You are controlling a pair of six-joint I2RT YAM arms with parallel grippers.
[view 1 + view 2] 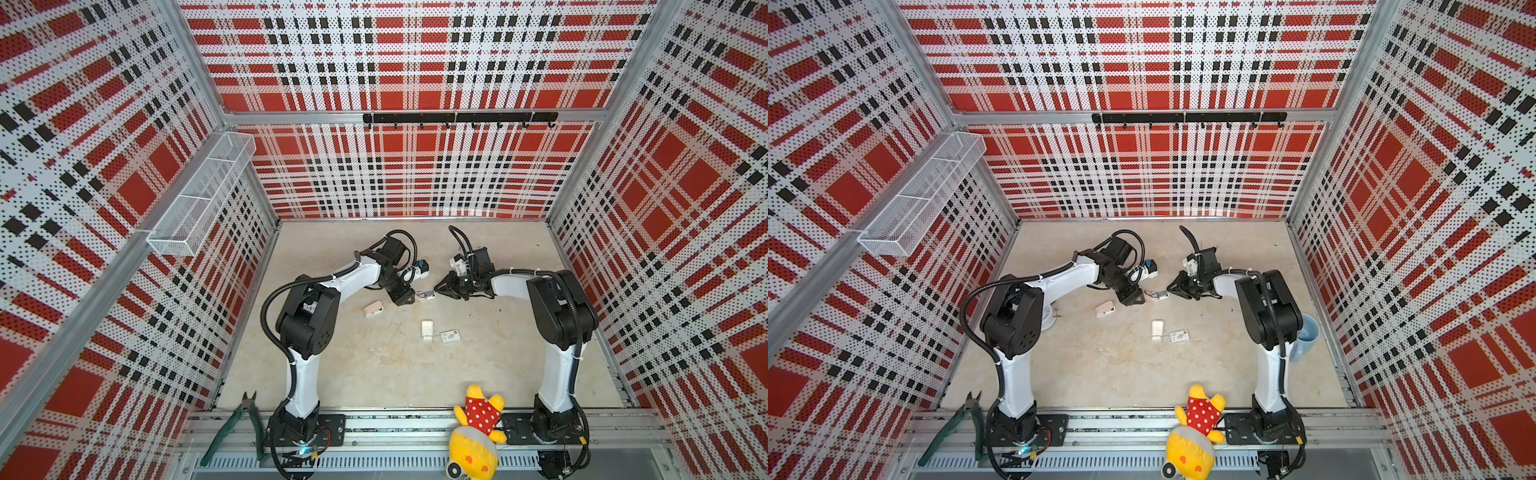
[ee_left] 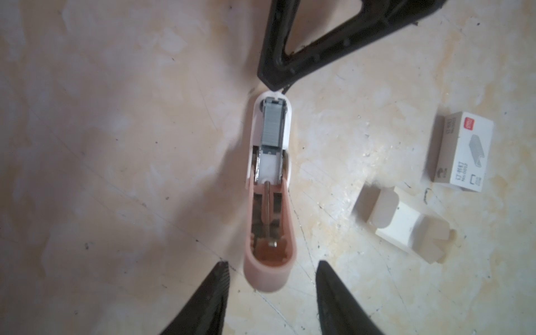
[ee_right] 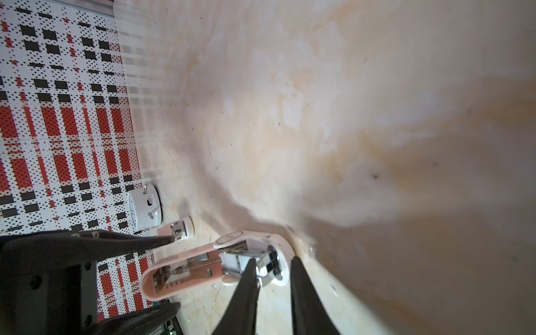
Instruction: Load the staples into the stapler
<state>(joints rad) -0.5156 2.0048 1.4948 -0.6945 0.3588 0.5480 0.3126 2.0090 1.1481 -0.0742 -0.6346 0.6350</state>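
Right gripper (image 3: 273,258) is poised part open at the white base end of the stapler (image 2: 269,171), seemingly to steady it while the pink lid is swung back and the magazine lies exposed. Left gripper (image 2: 271,262) is spread, its fingers standing either side of the lid's rounded tip without touching it, which looks like a stance for folding the lid shut. That fits, since the staples (image 2: 272,126) already lie in the magazine channel as a grey strip up against the nose, with their box (image 2: 464,150) set aside nearby.
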